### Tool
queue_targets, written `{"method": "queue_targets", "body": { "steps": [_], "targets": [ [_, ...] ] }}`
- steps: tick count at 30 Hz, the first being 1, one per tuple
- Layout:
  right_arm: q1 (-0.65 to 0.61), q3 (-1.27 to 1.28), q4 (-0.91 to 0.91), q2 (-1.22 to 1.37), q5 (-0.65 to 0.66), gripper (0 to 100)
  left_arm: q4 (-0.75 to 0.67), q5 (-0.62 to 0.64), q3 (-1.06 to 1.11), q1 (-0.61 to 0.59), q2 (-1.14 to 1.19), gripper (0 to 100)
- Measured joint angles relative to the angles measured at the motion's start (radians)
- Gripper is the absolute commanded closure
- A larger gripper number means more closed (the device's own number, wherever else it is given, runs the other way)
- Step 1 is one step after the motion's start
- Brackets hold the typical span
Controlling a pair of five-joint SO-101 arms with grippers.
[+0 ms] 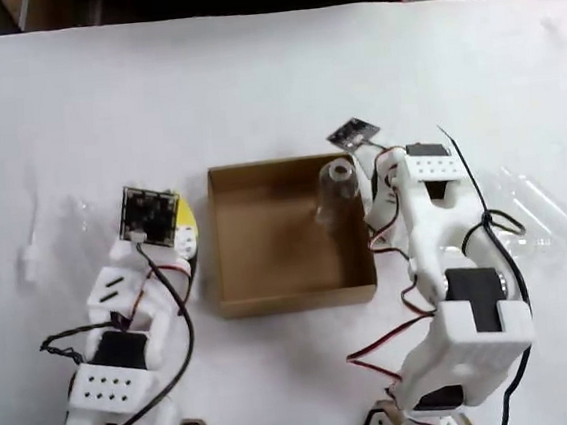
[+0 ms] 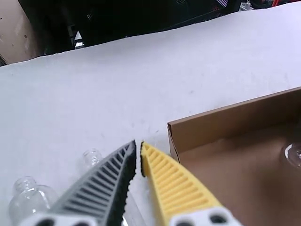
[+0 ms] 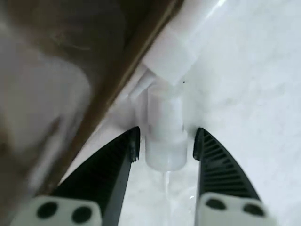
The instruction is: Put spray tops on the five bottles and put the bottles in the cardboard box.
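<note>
Left pincer [image 2: 138, 149]: narrow. Grey and yellow ribbed fingers meet at the tips with nothing between; hangs over the table just beside the cardboard box's outer wall.

Right pincer [image 3: 164, 143]: wide. Black ribbed fingers stand on either side of the spray top, a slim gap on each side, not clamped on it.

Spray top [image 3: 164, 129]: white smooth plastic, a round collar under a stepped cylinder, with a thin clear tube running back toward the pincer's base; lies on the table just beside the box's outer wall.

Cardboard box [image 1: 297, 298]: brown, matte, rectangular, low-walled and open on top; sits between the two arms.

Boxed bottle [image 1: 339, 189]: clear plastic, round, upright, neck uncapped; stands inside the box against the wall nearest the right arm.

Near bottle [image 2: 28, 197]: clear, round-shouldered, open ringed neck; stands on the table near the left pincer.

Small bottle [image 2: 92, 157]: clear, open-mouthed; close beside the grey finger.

Lying bottles [image 1: 534, 206]: clear, glossy, on their sides; on the far side of the right arm from the box.

Table [image 1: 250, 75]: white, flat, matte.
</note>
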Motion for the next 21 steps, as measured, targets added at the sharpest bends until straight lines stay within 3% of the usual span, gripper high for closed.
{"method": "queue_targets", "body": {
  "steps": [13, 21],
  "targets": [
    [0.006, 0.0, -0.023, 0.006, -0.002, 98.1, 0.0, 0.0, 0.0, 0.0, 0.0, 97],
    [0.018, -0.003, -0.012, -0.084, 0.002, 98.2, 0.0, 0.0, 0.0, 0.0, 0.0, 97]
  ]
}}
